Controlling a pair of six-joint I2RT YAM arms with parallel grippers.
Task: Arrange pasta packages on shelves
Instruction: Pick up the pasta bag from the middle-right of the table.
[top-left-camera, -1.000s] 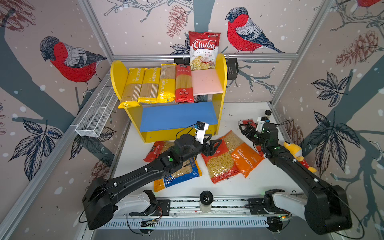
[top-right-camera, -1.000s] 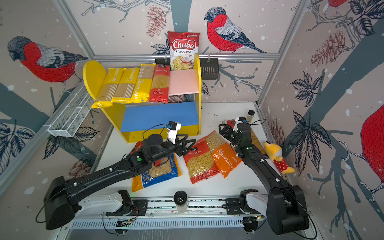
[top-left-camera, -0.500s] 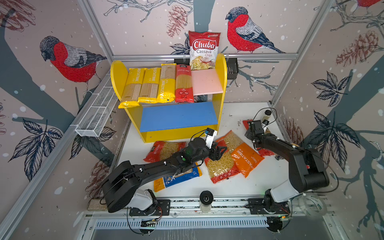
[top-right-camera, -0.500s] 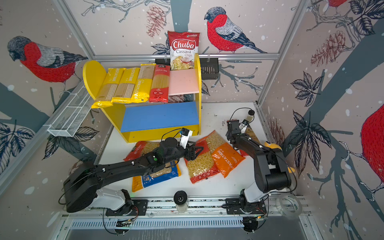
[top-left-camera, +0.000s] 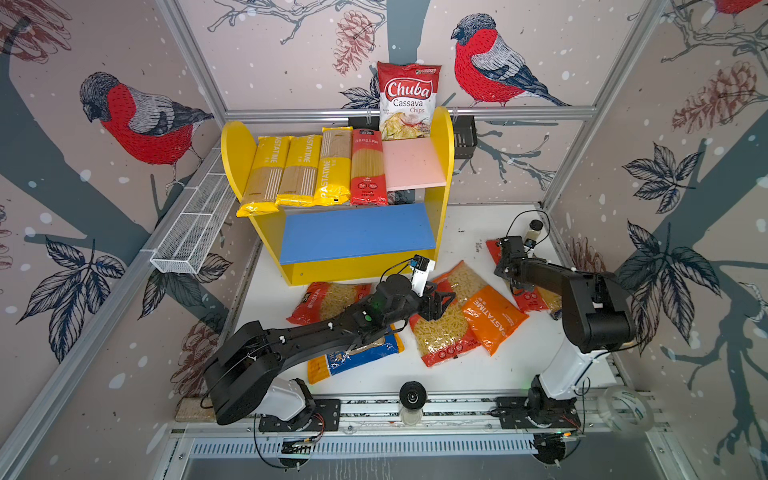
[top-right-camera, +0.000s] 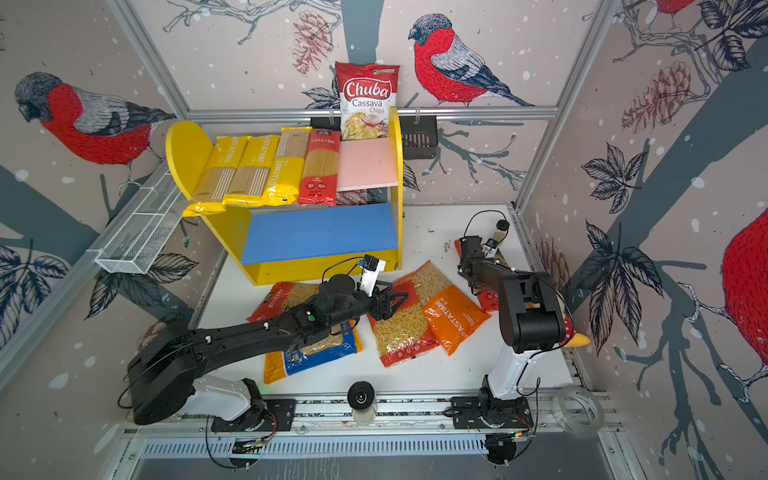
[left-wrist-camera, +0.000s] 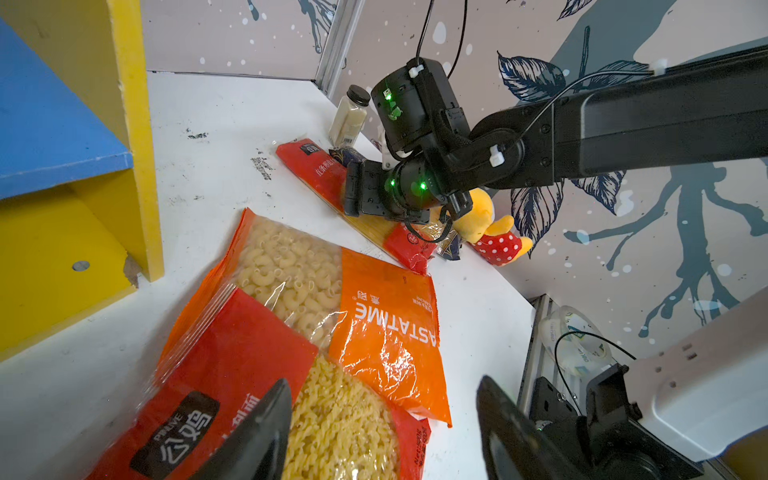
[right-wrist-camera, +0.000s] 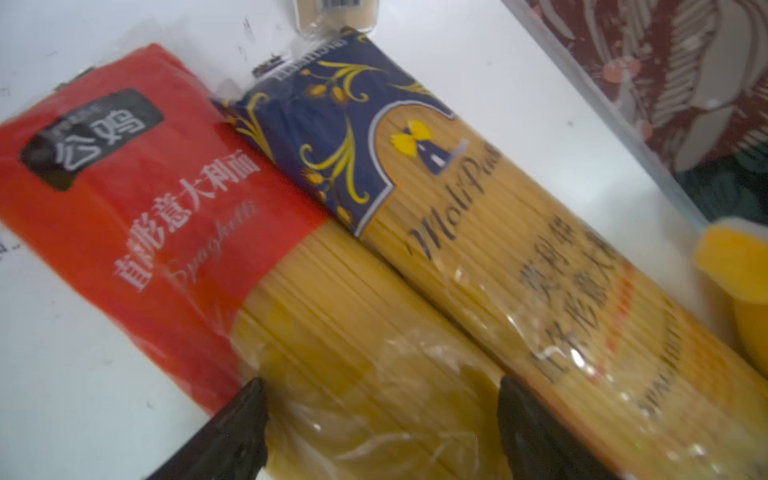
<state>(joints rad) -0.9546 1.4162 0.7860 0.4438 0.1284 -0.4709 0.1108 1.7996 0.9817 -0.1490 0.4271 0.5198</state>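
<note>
Red spaghetti pack (right-wrist-camera: 145, 216) now sits between the lowered right gripper's (right-wrist-camera: 380, 382) jaws.

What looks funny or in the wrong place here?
The Chuba chips bag stands upright at the back of the shelves' pink board, yet it isn't pasta. A yellow plush toy lies beside the dark-blue spaghetti pack, and it isn't pasta either.

pasta packages (left-wrist-camera: 386, 332): glossy crinkled plastic | shelves (top-left-camera: 357, 232): matt painted wood | frame rail (top-left-camera: 299, 114): brushed metal
</note>
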